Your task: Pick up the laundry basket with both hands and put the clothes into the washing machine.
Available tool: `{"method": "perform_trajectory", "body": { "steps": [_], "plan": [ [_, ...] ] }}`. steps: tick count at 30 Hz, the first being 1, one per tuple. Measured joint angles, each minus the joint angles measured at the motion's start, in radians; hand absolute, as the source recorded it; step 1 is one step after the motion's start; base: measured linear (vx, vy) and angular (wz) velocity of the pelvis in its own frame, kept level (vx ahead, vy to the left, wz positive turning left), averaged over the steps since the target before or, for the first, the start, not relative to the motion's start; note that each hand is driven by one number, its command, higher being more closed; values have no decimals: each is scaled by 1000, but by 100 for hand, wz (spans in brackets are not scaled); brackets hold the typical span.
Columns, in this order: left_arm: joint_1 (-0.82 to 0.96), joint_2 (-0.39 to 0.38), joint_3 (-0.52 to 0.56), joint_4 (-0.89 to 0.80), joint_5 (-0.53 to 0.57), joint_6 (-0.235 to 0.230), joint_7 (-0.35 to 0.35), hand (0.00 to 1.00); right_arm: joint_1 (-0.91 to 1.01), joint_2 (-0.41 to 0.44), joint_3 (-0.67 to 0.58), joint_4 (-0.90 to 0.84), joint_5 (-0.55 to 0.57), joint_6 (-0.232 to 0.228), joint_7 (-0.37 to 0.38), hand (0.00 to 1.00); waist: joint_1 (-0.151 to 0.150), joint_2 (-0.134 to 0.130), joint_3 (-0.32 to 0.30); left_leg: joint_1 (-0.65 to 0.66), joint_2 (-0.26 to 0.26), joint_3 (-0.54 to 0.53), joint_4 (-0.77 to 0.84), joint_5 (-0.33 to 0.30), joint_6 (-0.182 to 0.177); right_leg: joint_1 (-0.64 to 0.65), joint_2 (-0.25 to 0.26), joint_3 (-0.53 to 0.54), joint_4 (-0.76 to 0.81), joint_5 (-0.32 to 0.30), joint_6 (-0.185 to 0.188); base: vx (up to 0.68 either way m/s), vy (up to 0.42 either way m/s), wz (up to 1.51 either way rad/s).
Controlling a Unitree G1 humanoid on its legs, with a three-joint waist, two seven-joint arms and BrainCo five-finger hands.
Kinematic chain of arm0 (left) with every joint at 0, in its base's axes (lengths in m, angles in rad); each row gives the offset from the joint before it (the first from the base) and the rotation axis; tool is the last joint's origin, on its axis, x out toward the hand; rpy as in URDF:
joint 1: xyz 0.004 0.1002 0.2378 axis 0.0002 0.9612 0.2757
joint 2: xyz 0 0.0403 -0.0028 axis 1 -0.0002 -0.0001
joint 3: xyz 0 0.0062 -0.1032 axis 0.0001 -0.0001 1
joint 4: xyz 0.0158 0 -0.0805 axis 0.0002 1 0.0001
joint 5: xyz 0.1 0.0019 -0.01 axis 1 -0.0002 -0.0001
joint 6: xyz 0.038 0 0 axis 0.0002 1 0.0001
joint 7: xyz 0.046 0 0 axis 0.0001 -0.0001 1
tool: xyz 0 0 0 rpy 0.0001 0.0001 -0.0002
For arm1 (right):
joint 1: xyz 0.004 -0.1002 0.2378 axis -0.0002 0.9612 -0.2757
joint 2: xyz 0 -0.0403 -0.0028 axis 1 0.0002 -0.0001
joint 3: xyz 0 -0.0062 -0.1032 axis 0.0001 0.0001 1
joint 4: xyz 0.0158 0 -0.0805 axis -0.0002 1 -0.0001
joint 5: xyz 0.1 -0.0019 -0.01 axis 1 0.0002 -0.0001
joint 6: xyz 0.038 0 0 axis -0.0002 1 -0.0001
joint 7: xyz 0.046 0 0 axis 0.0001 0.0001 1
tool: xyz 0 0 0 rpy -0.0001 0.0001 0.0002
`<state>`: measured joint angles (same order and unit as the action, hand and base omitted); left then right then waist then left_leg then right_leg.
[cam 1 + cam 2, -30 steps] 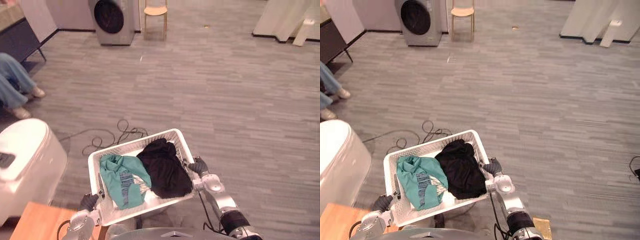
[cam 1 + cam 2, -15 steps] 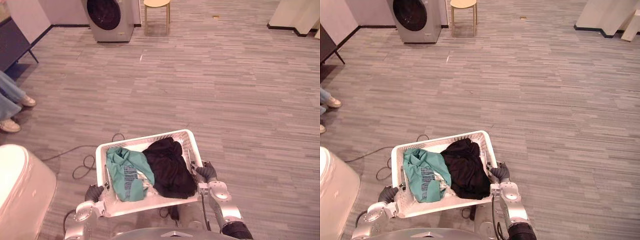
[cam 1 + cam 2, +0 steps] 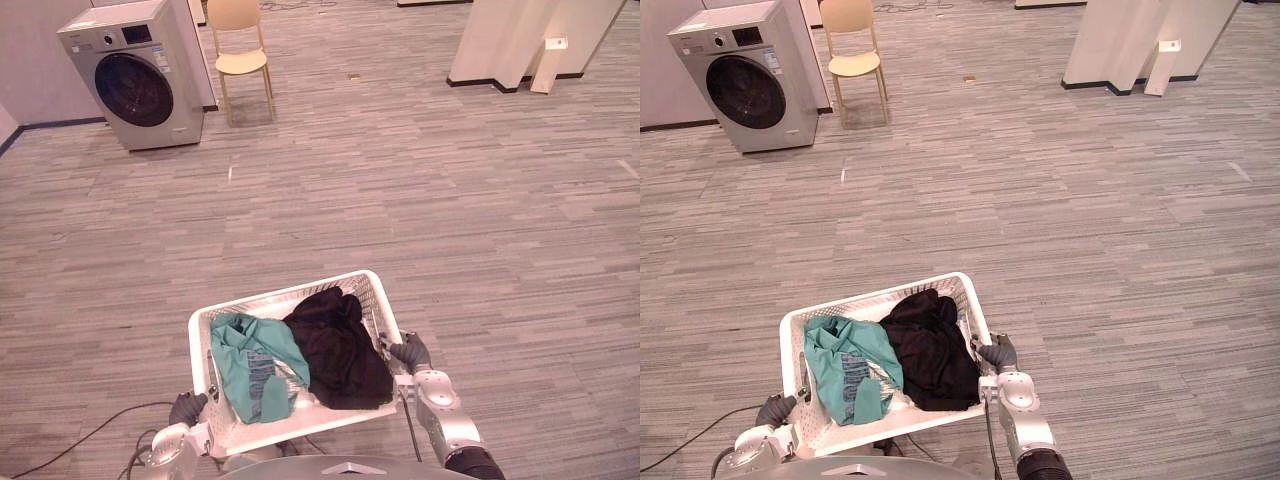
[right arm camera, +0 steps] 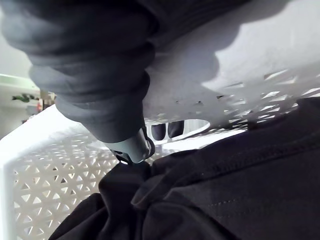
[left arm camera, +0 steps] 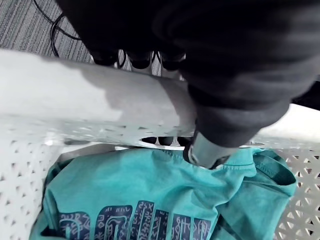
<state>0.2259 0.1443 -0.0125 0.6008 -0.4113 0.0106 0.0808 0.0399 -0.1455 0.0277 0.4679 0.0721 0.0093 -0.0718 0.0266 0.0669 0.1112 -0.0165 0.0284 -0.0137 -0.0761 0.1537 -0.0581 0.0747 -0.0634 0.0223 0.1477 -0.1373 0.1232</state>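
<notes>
Judging from the left eye view, the basket [image 3: 197, 345] should be a light load. It is a white plastic tub with lattice walls and a rounded rectangular rim, stiff enough to lift by its two short ends. There the left hand [image 3: 187, 407] and right hand [image 3: 410, 352] grip it clear of the grey plank floor [image 3: 450, 220]. Inside lie a crumpled teal shirt [image 3: 255, 362] and a black garment [image 3: 338, 348], soft and limp and likely to slump toward whichever side dips, so a level carry looks wise. The washing machine [image 3: 135, 85], a grey box with a dark round door, stands well apart across the room, beside a pale wooden chair [image 3: 240, 48]. The right eye view gives the same layout, the clothes side by side and touching, teal toward the robot's left. In the left wrist view dark fingertips [image 5: 140, 60] wrap under the smooth rim and show again through the handle slot. The thumb [image 5: 202, 150] hooks over the inner side just above the teal cloth and its dark blue print, a closed grasp round the handle. The right wrist view shows a matching hold: fingertips through the slot, thumb inside the wall, black fabric with a stitched seam lying against it. Smooth plastic may slip, so the slots look the soundest place to hold.
</notes>
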Motion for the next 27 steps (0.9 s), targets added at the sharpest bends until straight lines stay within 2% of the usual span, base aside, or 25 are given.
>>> {"method": "perform_trajectory", "body": {
  "steps": [8, 9, 11, 12, 13, 14, 15, 16, 17, 18, 19, 20, 21, 22, 23, 24, 25, 26, 27],
  "plan": [
    [-38, 17, -11, 49, 8, 14, 3, 100, 41, 30, -50, 86, 18, -9, 6, 100, -8, -24, -26, -35, 5, 92, -4, -26, 18, -30, -19, 12, -61, 1, 7, 33, 13, -21],
    [-43, 17, -11, 49, 23, 17, 4, 100, 37, 30, -56, 102, 21, -3, 7, 100, -3, -29, -39, -59, 5, 146, 1, -36, 26, -63, -39, 4, -68, 2, 15, 111, 56, -66],
    [-57, 16, -12, 50, 29, 27, 5, 100, 38, 31, -71, 103, 21, 3, 11, 100, 0, -43, -39, -95, -10, 190, 39, -67, 41, -87, -87, -40, -61, 32, 50, 104, 73, -48],
    [-69, 12, -21, 55, 33, 30, 9, 100, 39, 29, -90, 110, 21, 16, 19, 100, -1, -53, -38, -118, -35, 220, 80, -113, 57, -99, -131, -65, -40, 34, 74, 186, 148, -4],
    [-78, 7, -46, 74, 33, 32, 11, 100, 50, 25, -111, 114, 21, 23, 22, 100, -3, -55, -40, -119, -56, 254, 115, -167, 72, -97, -167, -78, -3, 22, 75, 158, 127, 15],
    [-84, -1, -53, 80, 33, 33, 13, 100, 54, 16, -121, 117, 21, 24, 28, 100, -6, -53, -40, -111, -60, 264, 119, -173, 74, -103, -181, -90, 41, 9, 59, 217, 104, 45],
    [-83, -13, -67, 81, 33, 34, 22, 100, 53, 11, -131, 132, 20, 25, 31, 100, -8, -48, -38, -94, -76, 253, 121, -178, 83, -145, -200, -102, 179, 0, 51, 194, 95, 59],
    [-78, -15, -74, 79, 33, 34, 22, 100, 56, 11, -148, 135, 16, 31, 31, 100, -11, -42, -34, -62, -93, 224, 127, -186, 93, -197, -227, -129, 368, 16, 27, 245, 126, 67],
    [-79, -13, -76, 78, 33, 34, 24, 100, 58, 10, -152, 135, 15, 31, 31, 100, -14, -43, -32, -44, -103, 198, 129, -193, 105, -224, -247, -148, 465, 44, -17, 358, 182, 82],
    [-72, -7, -83, 76, 32, 36, 24, 100, 51, 16, -151, 124, 11, 25, 27, 100, -20, -35, -29, 7, -115, 153, 130, -197, 125, -280, -266, -147, 645, 152, -111, 331, 135, 75],
    [-73, -3, -84, 73, 30, 36, 25, 100, 45, 20, -149, 120, 9, 22, 26, 100, -24, -34, -20, 28, -115, 137, 134, -204, 136, -302, -267, -136, 715, 142, -98, 393, 129, 110],
    [-79, 8, -84, 58, 20, 36, 25, 100, 43, 31, -148, 111, 8, 20, 25, 100, -34, -40, 1, 54, -118, 81, 144, -220, 150, -337, -252, -149, 818, 56, -87, 294, 54, 117],
    [-82, 21, -82, 31, 20, 35, 26, 100, 37, 41, -148, 98, 8, 20, 23, 100, -29, -53, 12, 67, -124, 35, 144, -239, 160, -384, -215, -156, 844, -7, -84, 279, 30, 113],
    [-84, 26, -82, 24, 20, 35, 26, 100, 31, 44, -148, 96, 8, 18, 23, 100, -30, -57, 15, 73, -125, 16, 144, -251, 167, -408, -193, -163, 829, -28, -83, 284, 2, 96],
    [-88, 34, -83, 13, 19, 35, 27, 100, 21, 47, -150, 93, 9, 15, 17, 100, -35, -57, 20, 82, -126, -20, 142, -267, 172, -454, -147, -183, 743, -53, -76, 308, -12, 82],
    [-98, 34, -86, 4, 16, 35, 28, 100, 3, 48, -150, 70, 10, 10, 11, 100, -40, -50, 36, 110, -126, -49, 127, -281, 171, -475, -109, -219, 599, -56, -74, 324, -17, 76],
    [-106, 35, -88, 4, 8, 35, 28, 100, 1, 48, -150, 58, 10, 11, 4, 100, -41, -49, 42, 126, -128, -61, 117, -287, 175, -482, -95, -238, 507, -41, -72, 364, -47, 61],
    [-119, 40, -89, 3, 3, 36, 28, 100, -3, 48, -152, 59, 11, 11, -1, 100, -45, -47, 47, 152, -128, -76, 98, -298, 175, -480, -71, -261, 330, 11, -62, 416, -91, 61],
    [-139, 46, -89, 2, 3, 36, 28, 100, -5, 50, -157, 59, 17, 14, -3, 100, -51, -59, 61, 182, -140, -104, 85, -323, 168, -468, -49, -263, 101, 94, -50, 526, -153, 78]
  ]
}}
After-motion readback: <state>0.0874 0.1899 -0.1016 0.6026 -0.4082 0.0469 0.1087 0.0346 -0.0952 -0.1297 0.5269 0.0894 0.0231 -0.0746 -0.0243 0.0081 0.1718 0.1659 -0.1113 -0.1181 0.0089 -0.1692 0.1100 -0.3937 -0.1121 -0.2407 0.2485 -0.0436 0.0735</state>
